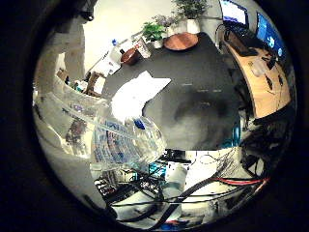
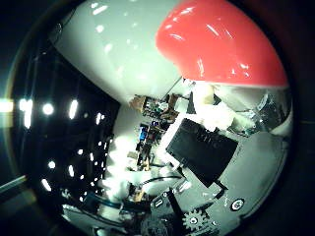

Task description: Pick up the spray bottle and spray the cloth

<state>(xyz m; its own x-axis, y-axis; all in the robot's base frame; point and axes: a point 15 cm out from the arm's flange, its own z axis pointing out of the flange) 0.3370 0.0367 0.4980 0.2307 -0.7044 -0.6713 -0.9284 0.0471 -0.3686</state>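
Little-finger-side palm view shows the clear spray bottle (image 1: pixel 123 137) close against the right hand (image 1: pixel 58 96), lifted above the dark surface (image 1: pixel 203 92) where the white cloth (image 1: pixel 137 92) lies, seemingly for spraying. Thumb-side, its red-and-white head (image 2: pixel 216 39) looms; fingers (image 2: pixel 206 150) appear curled around it.

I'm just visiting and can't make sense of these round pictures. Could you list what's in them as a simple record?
held item: spray bottle, clear body with a blue-printed label, close against the palm
bottle top: white and red spray head, filling much of the thumb side view
hand: white and black parts of the hand beside the spray head
cloth: white cloth lying on the dark table, below the bottle
also on table: wooden bowl, round wooden board, potted plants
nearby: desk with lit screens
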